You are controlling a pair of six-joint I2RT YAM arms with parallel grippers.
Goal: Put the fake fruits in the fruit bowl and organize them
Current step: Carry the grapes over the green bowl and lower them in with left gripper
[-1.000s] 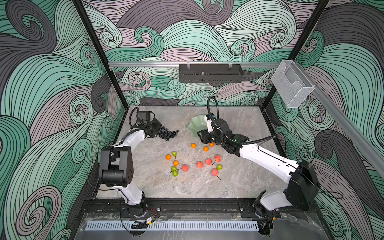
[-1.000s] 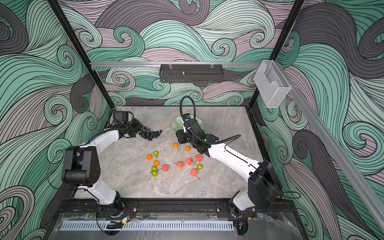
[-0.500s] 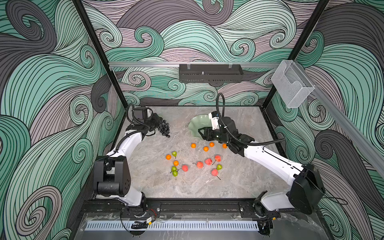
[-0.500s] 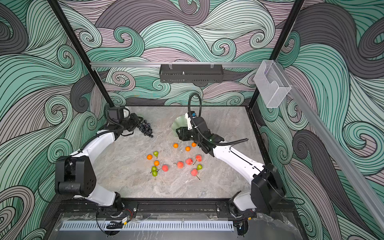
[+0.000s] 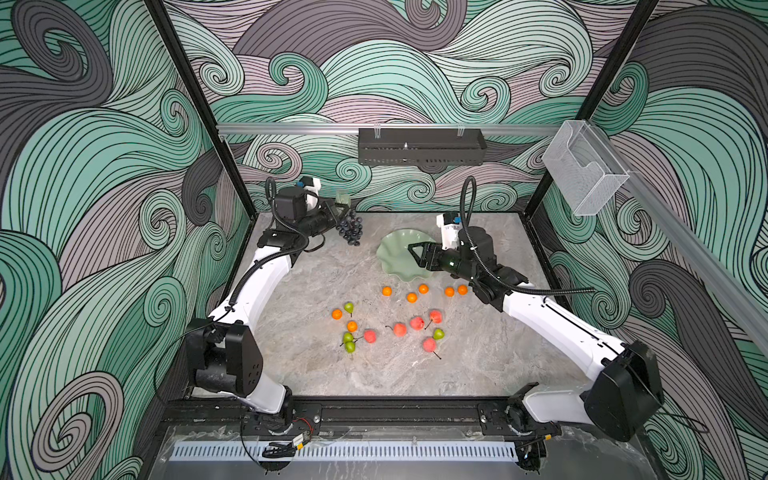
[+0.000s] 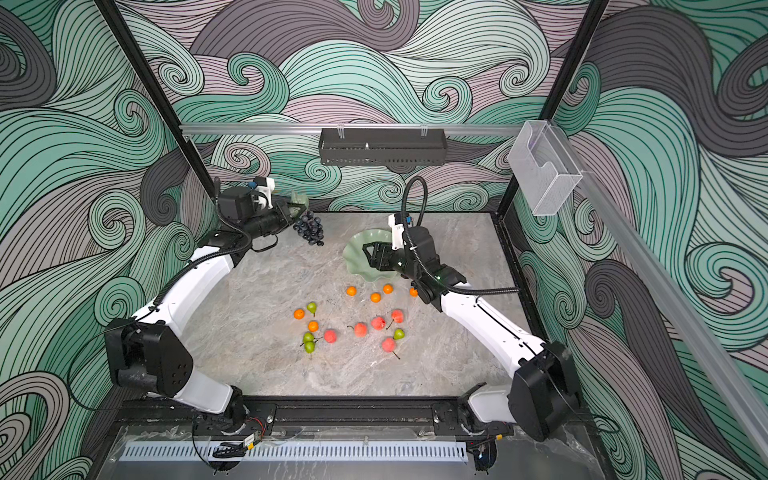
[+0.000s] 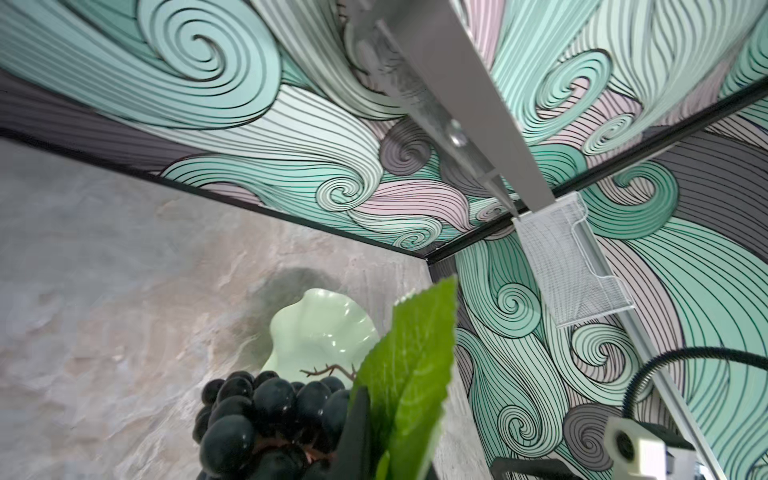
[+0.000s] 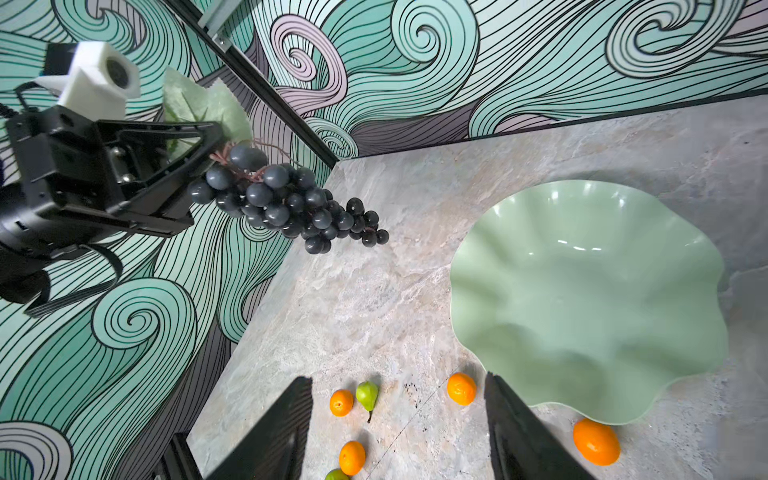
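My left gripper (image 5: 338, 212) is shut on the stem end of the dark grape bunch (image 5: 350, 229), which hangs in the air at the back left with its green leaf (image 7: 411, 365) beside the fingers. The pale green fruit bowl (image 5: 392, 259) lies on the table to the right of the bunch and holds nothing. My right gripper (image 5: 417, 258) hovers over the bowl's right side, open and holding nothing. Oranges (image 5: 387, 291), pears (image 5: 348, 307) and peaches (image 5: 400, 330) lie scattered on the table nearer the front. The right wrist view shows the grape bunch (image 8: 291, 203), the bowl (image 8: 582, 291) and my right gripper (image 8: 397, 378).
The grey marble table (image 5: 316, 374) is walled on three sides. A black rack (image 5: 420, 146) hangs on the back wall and a white mesh holder (image 5: 584, 170) on the right rail. Two oranges (image 5: 456, 290) lie close under my right arm.
My left gripper has lifted the grape bunch off the table and carried it up toward the back. My right gripper has opened wider and drawn back to the right over the bowl.
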